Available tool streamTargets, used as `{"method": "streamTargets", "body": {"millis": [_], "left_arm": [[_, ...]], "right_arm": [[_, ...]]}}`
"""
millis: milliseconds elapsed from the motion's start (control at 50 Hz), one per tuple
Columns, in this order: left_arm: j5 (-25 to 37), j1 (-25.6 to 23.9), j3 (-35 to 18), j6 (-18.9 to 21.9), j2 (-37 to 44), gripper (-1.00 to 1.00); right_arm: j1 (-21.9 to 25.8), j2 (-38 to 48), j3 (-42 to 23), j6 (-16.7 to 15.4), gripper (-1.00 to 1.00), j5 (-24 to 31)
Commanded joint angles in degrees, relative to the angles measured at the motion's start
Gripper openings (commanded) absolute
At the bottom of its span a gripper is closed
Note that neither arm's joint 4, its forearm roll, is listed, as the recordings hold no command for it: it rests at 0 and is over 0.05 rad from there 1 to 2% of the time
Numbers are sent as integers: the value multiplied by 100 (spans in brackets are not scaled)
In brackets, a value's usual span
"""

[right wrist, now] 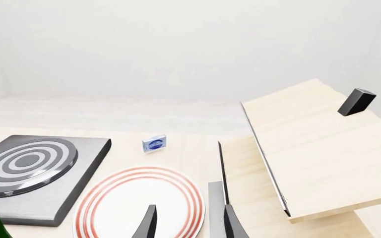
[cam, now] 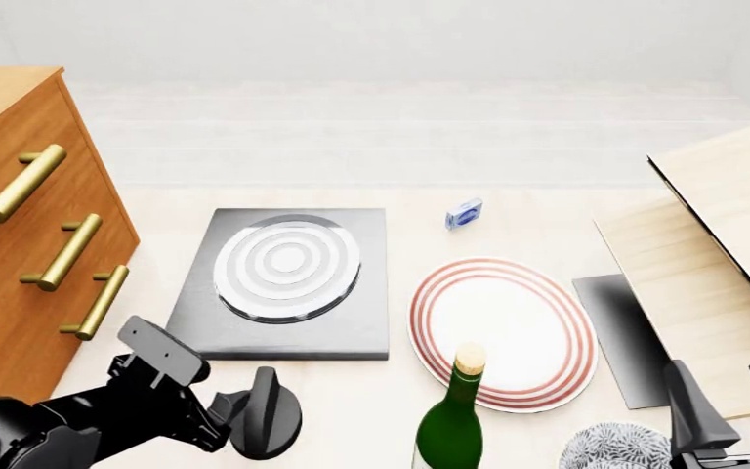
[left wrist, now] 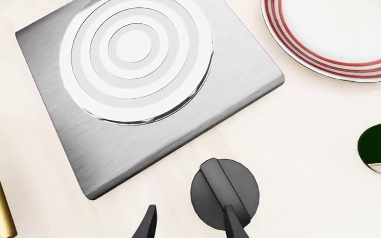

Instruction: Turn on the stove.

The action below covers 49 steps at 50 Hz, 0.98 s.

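The stove (cam: 368,332) is a flat dark grey square slab with a round burner (cam: 286,266) of silver-white rings, left of the table's middle. Its black round knob (cam: 269,422) lies apart on the table, just in front of the slab. My left gripper (cam: 235,415) is at the knob from the left and is open. In the left wrist view the stove (left wrist: 237,94) fills only part of the frame, and one fingertip (left wrist: 232,218) lies over the raised ridge of the knob (left wrist: 225,191); the other fingertip is beside the knob. My right gripper (cam: 729,391) hangs open at the near right, holding nothing.
A red-ringed white plate (cam: 503,332) lies right of the stove, with a green bottle (cam: 453,420) in front of it. A wooden cabinet (cam: 11,127) with brass handles stands at the left. Wooden boards (cam: 727,244), a dark sheet (cam: 623,337), a patterned bowl (cam: 616,447) and a small blue packet (cam: 464,213) are to the right.
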Motion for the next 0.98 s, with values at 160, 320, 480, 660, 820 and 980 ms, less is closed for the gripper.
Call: {"method": "streamTargets", "body": {"millis": [160,320,480,660,820,980], "left_arm": [[1227,21,-227,-10,-1483,100],[2267,74,-851,36,-2367,100],[2910,61,-1424,45,-2853,100],[3632,157,-2104,59,-3324,100],[3979,163,-2292,-47,-3768,100],[4037,233,-2313,-639,-4212,100]], "right_arm": [[13,0,-2,-12,100,8],[27,0,0,-17,100,12],[67,0,0,-37,100,21],[54,0,3,-35,100,20],[63,0,2,-43,100,23],[63,0,3,-44,100,25]]}}
